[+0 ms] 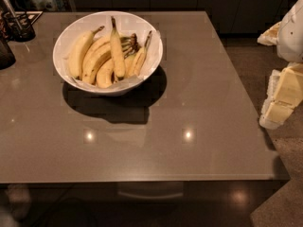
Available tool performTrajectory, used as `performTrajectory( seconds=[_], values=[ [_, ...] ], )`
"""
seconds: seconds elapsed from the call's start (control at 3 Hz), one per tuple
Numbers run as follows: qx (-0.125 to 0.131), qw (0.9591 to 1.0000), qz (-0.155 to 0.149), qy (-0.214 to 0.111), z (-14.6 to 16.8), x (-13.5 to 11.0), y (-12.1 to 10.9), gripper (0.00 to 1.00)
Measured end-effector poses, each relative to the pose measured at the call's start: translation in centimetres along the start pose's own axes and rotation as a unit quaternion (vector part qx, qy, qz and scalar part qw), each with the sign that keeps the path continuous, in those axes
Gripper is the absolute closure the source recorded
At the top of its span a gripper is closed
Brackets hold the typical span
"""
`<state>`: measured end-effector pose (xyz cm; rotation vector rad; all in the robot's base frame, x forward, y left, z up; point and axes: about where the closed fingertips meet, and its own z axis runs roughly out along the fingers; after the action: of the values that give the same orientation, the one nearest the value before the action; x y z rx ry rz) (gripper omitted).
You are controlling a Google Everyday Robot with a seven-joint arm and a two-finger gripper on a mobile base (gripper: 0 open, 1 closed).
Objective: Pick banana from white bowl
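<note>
Your arm (291,32) is showing at the far right edge of the view, its white upper part sitting high. Your gripper (279,103) (the pale, cream-coloured blocky part below it) is hanging lower down, partly cut off.

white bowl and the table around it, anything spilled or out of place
Nothing stands out. The white bowl sits upright on the table, nothing spilled; the banana lies atop the other bananas inside it. The gripper is beyond the table's right edge, away from the bowl.
</note>
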<state>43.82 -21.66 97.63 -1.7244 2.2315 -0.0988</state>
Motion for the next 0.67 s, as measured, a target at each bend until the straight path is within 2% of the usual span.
performTrajectory(
  seconds=[0.67],
  values=[
    [0.004, 0.9999, 0.008, 0.005, -0.32, -0.30, -0.14, 0.00]
  ],
)
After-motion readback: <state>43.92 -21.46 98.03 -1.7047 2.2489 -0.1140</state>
